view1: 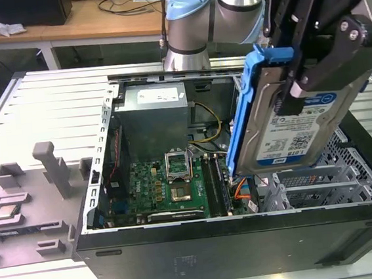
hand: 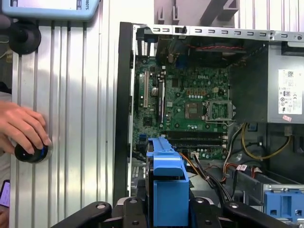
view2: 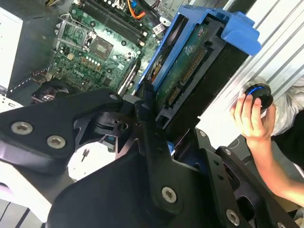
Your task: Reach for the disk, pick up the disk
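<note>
The disk (view1: 298, 123) is a silver hard drive with a blue-and-white label, set in a blue plastic carrier frame (view1: 243, 101). It hangs tilted on edge above the open computer case, clear of the drive bays. My gripper (view1: 298, 94) is shut on it, one black finger crossing the labelled face. In the second wrist view the disk (view2: 186, 66) shows its green circuit-board side, clamped between the black fingers (view2: 144, 107). In the first wrist view the blue carrier (hand: 166, 183) stands straight up out of the gripper (hand: 166, 211).
Below lies the open computer case (view1: 183, 245) with its green motherboard (view1: 167, 184), grey power-supply box (view1: 154, 116) and grey drive cage (view1: 322, 186). Orange and yellow cables run beside the cage. Grey fixtures (view1: 50, 169) stand on the ribbed table. A hand (hand: 21, 126) rests on a black knob (hand: 31, 152).
</note>
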Robot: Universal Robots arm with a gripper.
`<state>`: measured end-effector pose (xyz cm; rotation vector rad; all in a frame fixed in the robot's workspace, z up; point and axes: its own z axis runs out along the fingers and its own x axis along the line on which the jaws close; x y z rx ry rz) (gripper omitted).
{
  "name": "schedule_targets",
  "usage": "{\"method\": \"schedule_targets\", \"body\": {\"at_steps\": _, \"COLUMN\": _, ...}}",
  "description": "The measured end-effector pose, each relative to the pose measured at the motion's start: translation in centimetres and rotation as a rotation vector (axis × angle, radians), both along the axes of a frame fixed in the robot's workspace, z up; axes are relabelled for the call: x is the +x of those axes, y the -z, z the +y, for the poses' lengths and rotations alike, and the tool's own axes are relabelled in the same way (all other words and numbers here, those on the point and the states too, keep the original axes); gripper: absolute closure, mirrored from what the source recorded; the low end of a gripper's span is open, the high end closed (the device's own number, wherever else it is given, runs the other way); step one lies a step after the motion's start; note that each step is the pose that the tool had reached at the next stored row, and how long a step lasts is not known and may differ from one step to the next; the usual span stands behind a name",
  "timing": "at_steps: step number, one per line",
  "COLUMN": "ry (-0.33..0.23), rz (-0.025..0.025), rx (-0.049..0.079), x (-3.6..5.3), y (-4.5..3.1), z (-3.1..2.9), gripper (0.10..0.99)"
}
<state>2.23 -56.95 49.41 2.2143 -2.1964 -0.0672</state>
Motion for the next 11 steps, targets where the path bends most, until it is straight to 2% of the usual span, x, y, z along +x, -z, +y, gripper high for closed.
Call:
{"method": "schedule_targets", "body": {"at_steps": 4, "ry": 0.0, "rz": 0.0007, "rx": 0.0, "x": 0.77, "y": 0.03, "z": -0.11, "gripper": 0.722}}
{"method": "schedule_targets", "body": {"at_steps": 7, "ry": 0.0, "rz": 0.0018, "rx": 0.0, "x": 1.68, "y": 0.08, "z": -0.2, "gripper": 0.722}}
{"method": "schedule_targets", "body": {"at_steps": 9, "ry": 0.0, "rz": 0.0035, "rx": 0.0, "x": 2.59, "y": 0.17, "z": -0.25, "gripper": 0.722}}
{"method": "schedule_targets", "body": {"at_steps": 11, "ry": 0.0, "rz": 0.0046, "rx": 0.0, "x": 2.94, "y": 0.25, "z": -0.28, "gripper": 0.722}}
